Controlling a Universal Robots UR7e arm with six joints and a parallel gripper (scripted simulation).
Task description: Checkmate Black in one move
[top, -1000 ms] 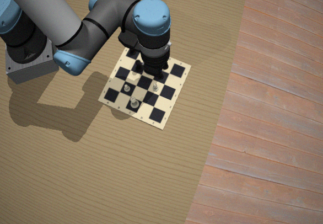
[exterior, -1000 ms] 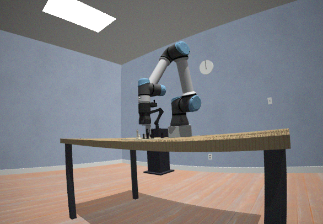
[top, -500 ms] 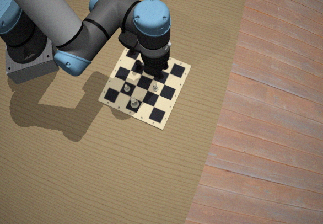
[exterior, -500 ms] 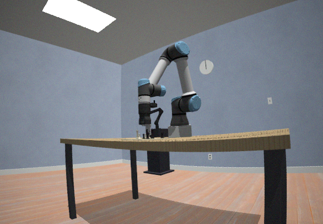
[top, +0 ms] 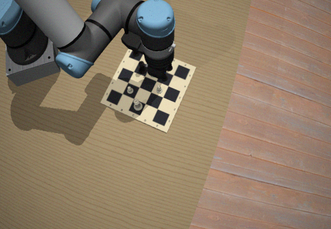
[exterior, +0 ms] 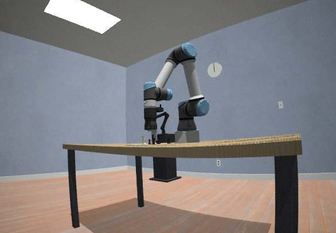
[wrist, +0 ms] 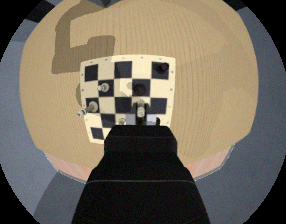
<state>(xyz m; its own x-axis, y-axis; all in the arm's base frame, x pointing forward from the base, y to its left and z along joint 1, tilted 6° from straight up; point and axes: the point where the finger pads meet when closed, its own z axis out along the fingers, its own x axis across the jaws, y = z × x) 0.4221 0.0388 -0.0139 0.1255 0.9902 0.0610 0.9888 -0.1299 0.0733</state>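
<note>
Top view: my gripper hangs straight down over the far half of the chessboard, my wrist hiding most of what sits beneath it; my fingers are pinched on a piece that this view does not show, so I cannot tell its kind or which square lies below. Just beside my gripper, on its left, stands a black piece, upright. Nearer the camera stand three white pieces, all upright with long axes vertical: a small one on a dark square, a second small one near the board's middle, and a larger one on a dark square by the lettered edge. The board lies flat on the wooden table, turned askew to the table's grain. Exterior view: my arm folds over from its grey pedestal, and my gripper points down just above the board; a white piece stands upright to its left, dark pieces cluster below it, too small to separate. Wrist view: my fingers close on a pale piece held vertical between them, above the near side of the board; a black piece stands near the far right corner
</note>
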